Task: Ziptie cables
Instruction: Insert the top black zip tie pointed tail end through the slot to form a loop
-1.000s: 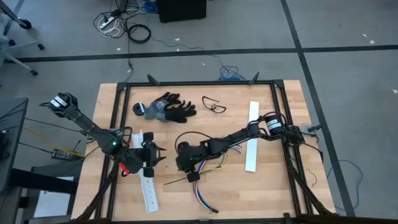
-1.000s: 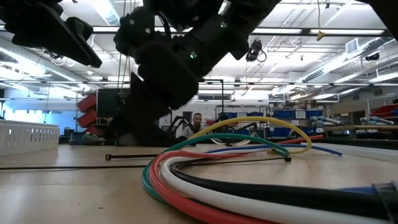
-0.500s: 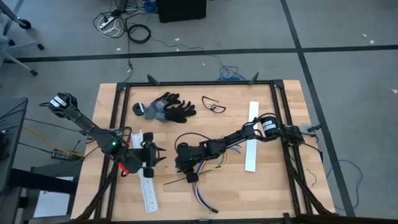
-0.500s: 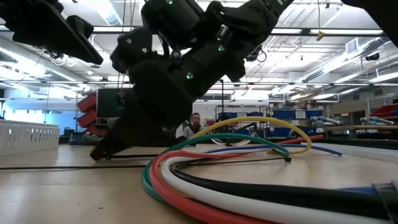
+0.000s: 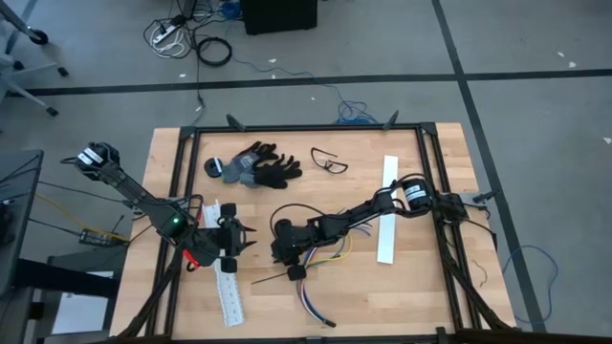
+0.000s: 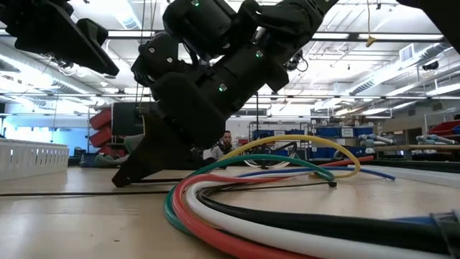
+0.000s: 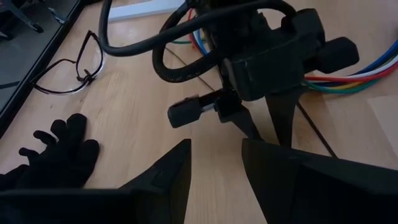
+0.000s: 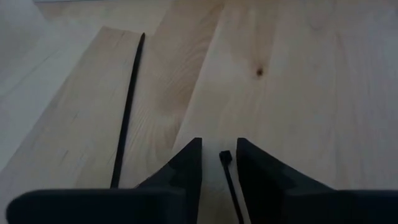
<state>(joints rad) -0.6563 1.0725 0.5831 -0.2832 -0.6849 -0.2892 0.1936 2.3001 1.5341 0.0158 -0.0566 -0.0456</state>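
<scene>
Two right gripper (image 8: 218,163) fingers (image 8: 186,163) stand narrowly apart astride a black zip tie (image 8: 227,171), the cables (image 5: 320,256) just beside.

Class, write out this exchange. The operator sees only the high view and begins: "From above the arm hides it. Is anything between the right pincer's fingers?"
Observer: Yes. In the right wrist view the head of a black zip tie lies on the wood inside the right pincer, jaws apart.
Operator: Any other tie nearby?
Observer: A second zip tie lies stretched out on the wood, apart from the first.
Operator: And the left pincer?
Observer: The left pincer is open and empty, facing the right arm.
</scene>
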